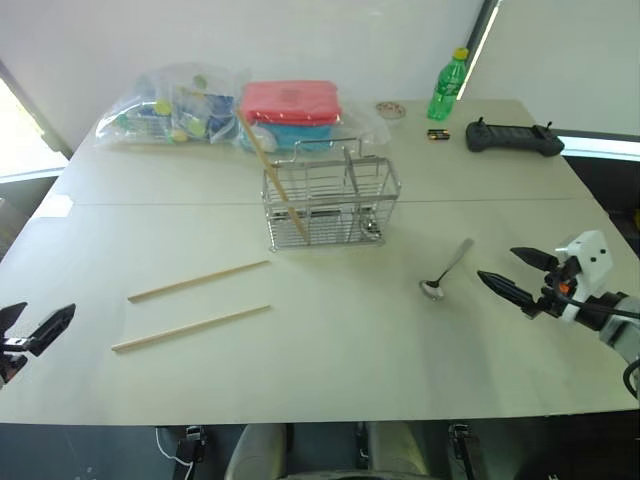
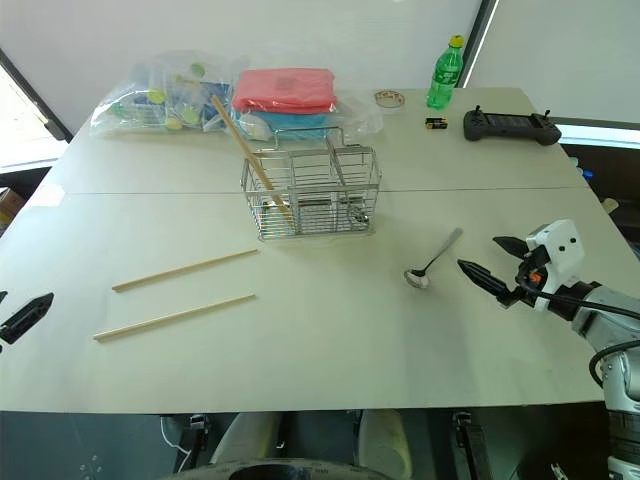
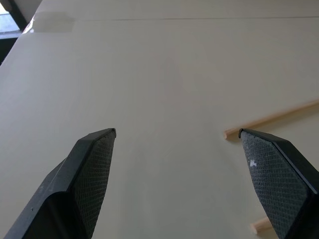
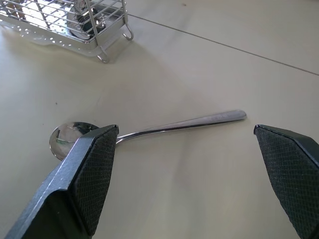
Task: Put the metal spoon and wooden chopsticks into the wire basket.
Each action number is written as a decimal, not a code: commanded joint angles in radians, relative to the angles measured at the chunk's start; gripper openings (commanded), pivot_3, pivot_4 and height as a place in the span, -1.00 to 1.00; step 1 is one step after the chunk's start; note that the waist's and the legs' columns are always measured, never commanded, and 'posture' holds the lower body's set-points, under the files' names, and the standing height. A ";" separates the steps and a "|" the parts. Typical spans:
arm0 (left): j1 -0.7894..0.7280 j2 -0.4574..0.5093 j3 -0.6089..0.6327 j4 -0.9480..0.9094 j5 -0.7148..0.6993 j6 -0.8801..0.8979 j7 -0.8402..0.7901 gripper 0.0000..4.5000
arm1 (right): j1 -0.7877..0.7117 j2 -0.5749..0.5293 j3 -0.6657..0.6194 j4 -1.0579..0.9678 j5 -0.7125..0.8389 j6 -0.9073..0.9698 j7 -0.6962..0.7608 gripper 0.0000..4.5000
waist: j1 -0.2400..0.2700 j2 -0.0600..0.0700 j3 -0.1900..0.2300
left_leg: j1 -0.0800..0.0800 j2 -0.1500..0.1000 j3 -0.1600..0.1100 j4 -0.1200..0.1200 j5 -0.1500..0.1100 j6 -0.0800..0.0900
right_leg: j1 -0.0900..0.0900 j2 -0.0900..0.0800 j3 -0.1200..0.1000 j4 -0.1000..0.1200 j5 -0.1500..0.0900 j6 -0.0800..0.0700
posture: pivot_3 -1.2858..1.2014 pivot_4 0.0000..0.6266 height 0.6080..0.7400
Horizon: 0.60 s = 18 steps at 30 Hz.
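My left gripper (image 1: 40,330): spread wide, empty, at table's (image 1: 330,370) left edge. Two wooden chopsticks (image 1: 190,328) flat nearby; a third leaning in wire basket (image 1: 330,205). Metal spoon (image 1: 445,271) on table, just before my right gripper (image 1: 520,275), spread wide, empty.

A bench (image 1: 330,370) carries everything. The wire basket (image 1: 331,206) stands near its middle, with one chopstick (image 1: 272,175) leaning inside its left compartment, its top end tilted back and to the left. Two more wooden chopsticks (image 1: 192,327) lie flat in front of and left of the basket, roughly parallel, one behind the other. The metal spoon (image 1: 446,271) lies in front of and right of the basket, bowl toward the near edge. Behind the basket sit folded pink and blue cloths and, left of it, a bag of items (image 1: 165,112). At the far right stand a bottle (image 1: 448,86) and a controller (image 1: 513,138). The left gripper (image 1: 28,331) hovers at the near left edge, the right gripper (image 1: 520,274) just right of the spoon.
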 commanded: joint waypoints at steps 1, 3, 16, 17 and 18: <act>-0.005 0.021 0.014 -0.016 -0.015 -0.004 -0.006 0.85 | -0.014 0.003 -0.020 -0.034 0.013 -0.020 -0.001 1.00 | 0.000 0.000 0.000 | 0.000 0.000 0.000 0.000 0.000 0.000 | 0.000 0.000 0.000 0.000 0.000 0.000 | 0.03 -0.52 0.27; -0.010 0.021 0.015 -0.020 -0.019 0.007 0.000 0.85 | -0.014 0.004 -0.019 -0.034 0.013 -0.021 -0.003 1.00 | 0.000 0.000 0.000 | 0.000 0.000 0.000 0.000 0.000 0.000 | 0.000 0.000 0.000 0.000 0.000 0.000 | 0.03 -0.52 0.27; -0.020 0.028 0.011 -0.033 -0.019 0.024 0.001 0.85 | -0.004 0.011 -0.016 -0.040 0.010 -0.025 -0.013 1.00 | 0.000 0.000 0.000 | 0.000 0.000 0.000 0.001 0.000 0.000 | 0.000 0.000 0.000 0.001 0.001 -0.001 | 0.03 -0.52 0.27; -0.022 0.031 0.010 -0.032 -0.019 0.025 -0.001 0.85 | -0.002 0.011 -0.017 -0.042 0.010 -0.025 -0.015 1.00 | 0.000 0.000 0.000 | 0.000 0.000 0.000 0.001 0.000 0.000 | 0.000 0.000 0.000 0.001 0.001 -0.001 | 0.03 -0.52 0.27; -0.026 0.033 0.009 -0.030 -0.018 0.024 -0.002 0.85 | -0.002 0.011 -0.018 -0.042 0.011 -0.025 -0.016 1.00 | 0.000 0.000 0.000 | 0.000 0.000 0.000 0.001 0.000 0.000 | 0.000 0.000 0.000 0.001 0.001 -0.001 | 0.03 -0.52 0.27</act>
